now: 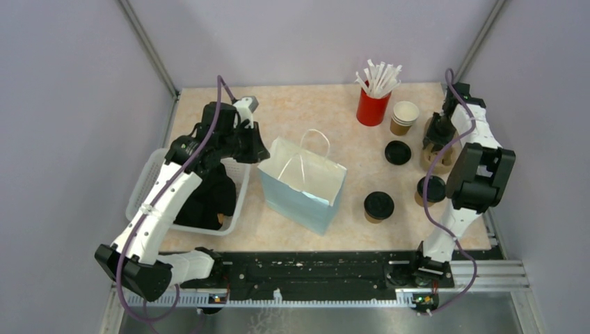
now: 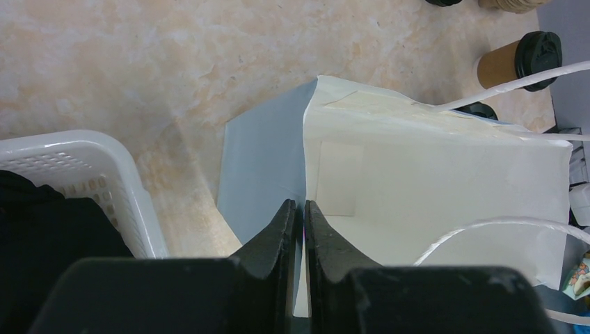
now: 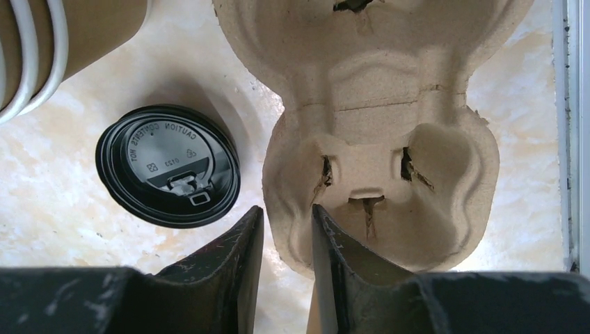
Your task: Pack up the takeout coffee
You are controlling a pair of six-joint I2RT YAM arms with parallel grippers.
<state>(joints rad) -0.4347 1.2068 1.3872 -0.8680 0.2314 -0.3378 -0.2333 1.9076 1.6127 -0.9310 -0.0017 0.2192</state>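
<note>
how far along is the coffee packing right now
Two lidded cups look ready on the table. The left claw pinches the blue bag's wall; the right claw is part open at the pulp carrier's rim. Nothing shows in the bag; a loose lid remains.

Two lidded brown coffee cups [image 1: 378, 207] [image 1: 431, 190] stand upright right of the bag, a loose black lid [image 1: 397, 152] lying beyond them.

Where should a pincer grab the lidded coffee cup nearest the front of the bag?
Take the lidded cup by its brown paper wall just under the black lid, coming in from the right side. It stands upright with open table around it, while the pale blue bag crowds its left. The lid's rim may stop a slip upward.
</note>
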